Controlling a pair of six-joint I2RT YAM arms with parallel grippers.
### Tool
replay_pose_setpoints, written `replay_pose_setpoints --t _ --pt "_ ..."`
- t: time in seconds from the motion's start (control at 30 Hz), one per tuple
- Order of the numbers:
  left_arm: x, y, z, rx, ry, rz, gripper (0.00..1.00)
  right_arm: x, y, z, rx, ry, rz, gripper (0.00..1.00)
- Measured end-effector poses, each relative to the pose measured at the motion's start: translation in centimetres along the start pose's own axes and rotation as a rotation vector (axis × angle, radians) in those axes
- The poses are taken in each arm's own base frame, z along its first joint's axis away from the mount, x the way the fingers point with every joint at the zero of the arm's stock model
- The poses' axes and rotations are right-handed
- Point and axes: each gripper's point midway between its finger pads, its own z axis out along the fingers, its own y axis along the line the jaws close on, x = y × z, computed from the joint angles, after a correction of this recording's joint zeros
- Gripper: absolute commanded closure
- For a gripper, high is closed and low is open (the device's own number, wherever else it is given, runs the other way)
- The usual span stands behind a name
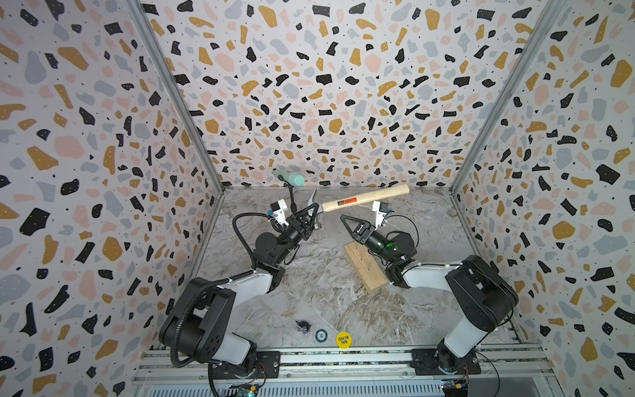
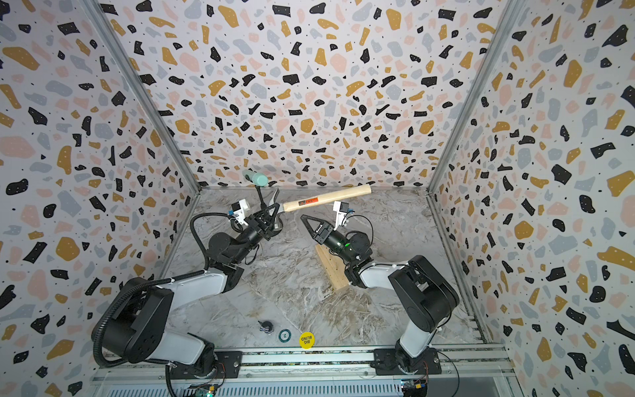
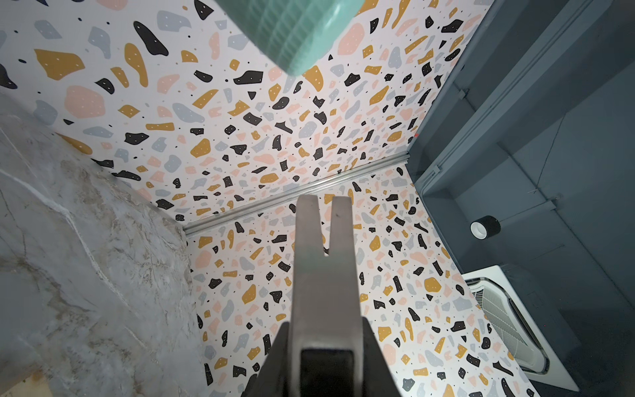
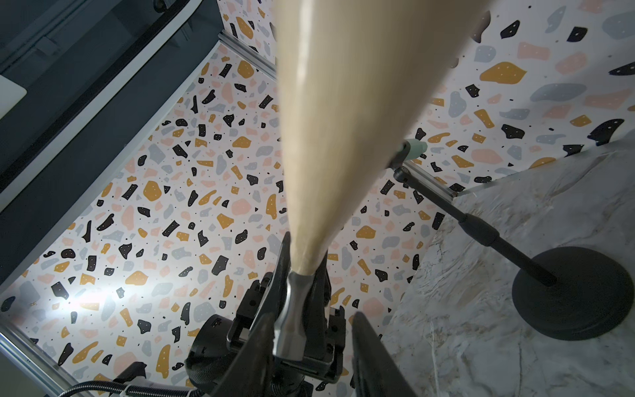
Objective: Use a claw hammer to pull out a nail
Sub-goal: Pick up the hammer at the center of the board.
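Observation:
The claw hammer [image 1: 364, 197] [image 2: 326, 198] hangs in the air near the back wall, its pale handle [image 4: 343, 137] running out to the right. My left gripper [image 1: 311, 214] [image 2: 271, 216] [image 3: 324, 330] is shut on its silver steel head, and the claw [image 3: 323, 257] sticks out past the fingers. My right gripper [image 1: 344, 219] [image 2: 304, 218] [image 4: 311, 316] hovers just below the handle, open, with nothing between its fingers. Under the right arm a pale wood block [image 1: 366, 271] [image 2: 331, 271] lies on the table. The nail is too small to make out in any view.
A teal microphone [image 1: 290, 178] [image 2: 256, 178] on a black stand with a round base [image 4: 570, 292] stands at the back, close behind the hammer's head. A yellow disc [image 1: 343, 340], a small green chip [image 1: 321, 335] and a small dark object [image 1: 303, 326] lie near the front edge. Patterned walls enclose three sides.

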Motion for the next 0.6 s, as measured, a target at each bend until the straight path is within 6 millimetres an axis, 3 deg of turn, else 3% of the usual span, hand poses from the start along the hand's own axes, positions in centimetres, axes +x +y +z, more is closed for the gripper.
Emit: replay_pose_setpoints --t 0.3,0.6 --pt "0.9 -0.2 0.1 0.011 0.010 -0.006 1.00 -1.2 0.8 0.8 -0.029 -0.043 -0.016 0.62" --pt "1.5 0.4 -0.2 -0.004 0.014 -0.013 1.00 -2.2 0.3 1.3 -0.025 -0.067 -0.025 0.63"
